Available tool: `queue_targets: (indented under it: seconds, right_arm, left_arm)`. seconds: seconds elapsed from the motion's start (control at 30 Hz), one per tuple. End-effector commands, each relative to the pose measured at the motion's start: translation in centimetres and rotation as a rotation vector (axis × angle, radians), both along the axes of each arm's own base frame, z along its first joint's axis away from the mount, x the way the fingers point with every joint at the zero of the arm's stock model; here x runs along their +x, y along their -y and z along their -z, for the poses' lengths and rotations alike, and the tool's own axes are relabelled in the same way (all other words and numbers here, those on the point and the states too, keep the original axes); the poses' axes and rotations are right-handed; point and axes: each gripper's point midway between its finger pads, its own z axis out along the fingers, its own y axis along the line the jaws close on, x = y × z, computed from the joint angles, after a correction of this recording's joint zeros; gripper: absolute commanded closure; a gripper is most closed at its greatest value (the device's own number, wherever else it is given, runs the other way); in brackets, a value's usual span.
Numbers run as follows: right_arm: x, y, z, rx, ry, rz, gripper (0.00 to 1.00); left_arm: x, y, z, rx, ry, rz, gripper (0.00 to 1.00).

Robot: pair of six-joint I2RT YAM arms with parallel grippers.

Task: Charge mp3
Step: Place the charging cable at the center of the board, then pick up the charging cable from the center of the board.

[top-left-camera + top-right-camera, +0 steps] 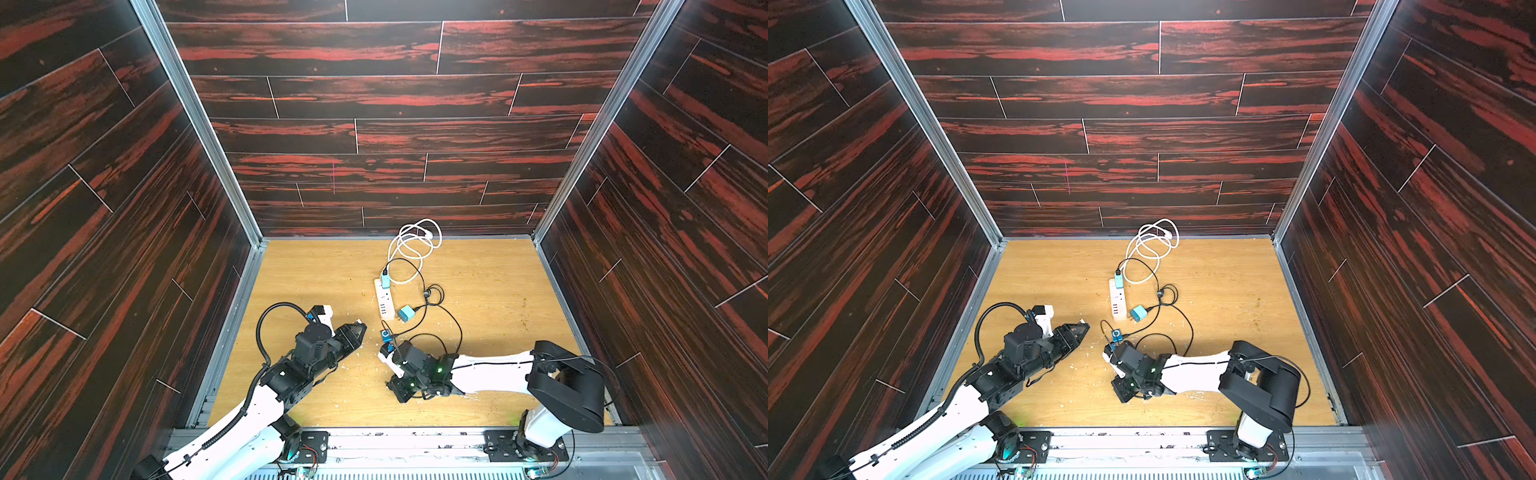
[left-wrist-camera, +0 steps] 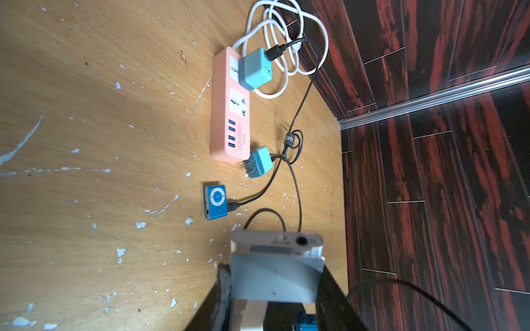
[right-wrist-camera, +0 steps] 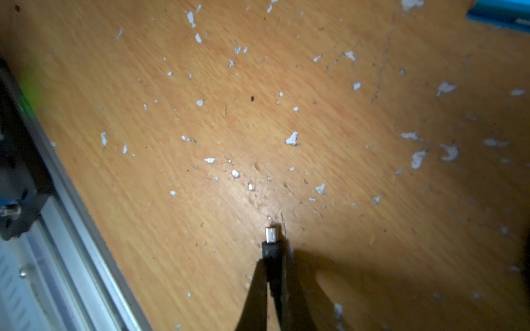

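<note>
Left gripper [image 2: 275, 286] clamps a silver mp3 [image 2: 276, 258] above the tabletop [image 1: 498, 270], left of centre. Right gripper [image 3: 275, 275] pinches a black plug [image 3: 271, 238] near the front edge. A blue mp3 [image 2: 216, 202] lies near the centre.

Left arm [image 1: 257, 407] reaches forward and inward, forearm low | left gripper [image 2: 275, 275] rolled onto its side, jaws clamped on a silver mp3 player [image 2: 276, 258] | right arm [image 1: 490, 365] stretched across toward the left arm, wrist tipped downward | right gripper [image 3: 272, 258] jaws nearly together, pinching a black cable plug [image 3: 271, 243]
</note>
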Motion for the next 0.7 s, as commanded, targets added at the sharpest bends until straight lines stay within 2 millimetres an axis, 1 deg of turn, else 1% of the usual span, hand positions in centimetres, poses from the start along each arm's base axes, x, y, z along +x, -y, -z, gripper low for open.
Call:
queue_targets:
  seconds: [0.0,0.13,0.23,0.3,0.4,0.5,0.57,0.67]
  right_arm:
    - [-0.6,3.0,3.1,-0.158,-0.012,0.018,0.85]
    - [-1.2,3.9,3.0,-0.156,-0.025,0.019,0.62]
    - [-1.4,3.9,1.7,-0.113,-0.018,0.015,0.53]
    - [-1.3,4.0,0.8,-0.092,-0.004,0.016,0.5]
    - [-0.7,4.1,0.0,-0.081,0.009,0.028,0.49]
    - [0.3,4.3,-0.3,-0.077,0.022,0.053,0.49]
    - [0.5,3.9,-0.3,-0.062,0.021,0.041,0.49]
    - [0.7,3.0,0.2,-0.08,0.009,0.024,0.49]
  left_arm:
    - [0.2,-0.5,0.1,0.046,0.016,-0.002,1.0]
    - [0.5,-0.9,0.3,0.064,0.015,-0.006,1.0]
    - [0.7,-1.2,0.4,0.081,0.013,-0.007,1.0]
    - [1.0,-1.3,0.5,0.089,0.012,-0.007,1.0]
    - [1.5,-1.6,0.7,0.097,0.007,-0.019,1.0]
    - [2.0,-1.6,0.8,0.09,0.008,-0.018,1.0]
    - [2.3,-1.6,0.9,0.089,0.007,-0.017,1.0]
    - [2.4,-1.6,1.2,0.091,0.001,-0.016,1.0]
